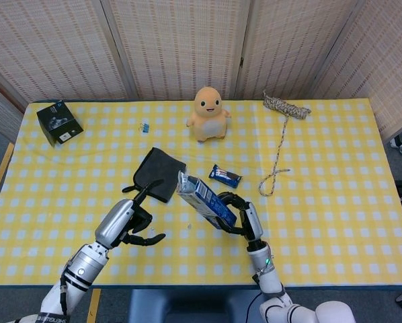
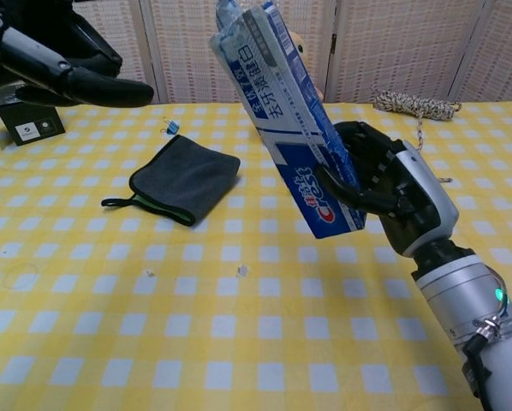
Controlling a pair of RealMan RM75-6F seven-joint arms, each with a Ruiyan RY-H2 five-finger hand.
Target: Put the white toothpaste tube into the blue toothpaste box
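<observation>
My right hand (image 1: 243, 219) (image 2: 393, 193) grips the lower end of the blue toothpaste box (image 1: 202, 200) (image 2: 290, 128) and holds it tilted above the table, open end up and to the left. A pale end of the white toothpaste tube (image 2: 229, 12) pokes out of that open top; the box hides the remainder. My left hand (image 1: 128, 224) (image 2: 55, 64) hovers to the left of the box, apart from it, fingers spread and holding nothing.
On the yellow checked table lie a grey cloth (image 1: 159, 173) (image 2: 186, 178), a snack packet (image 1: 226, 175), an orange plush toy (image 1: 208, 113), a black box (image 1: 58, 122) at far left, a small blue clip (image 1: 145, 126) and a coiled rope (image 1: 285, 106) at far right.
</observation>
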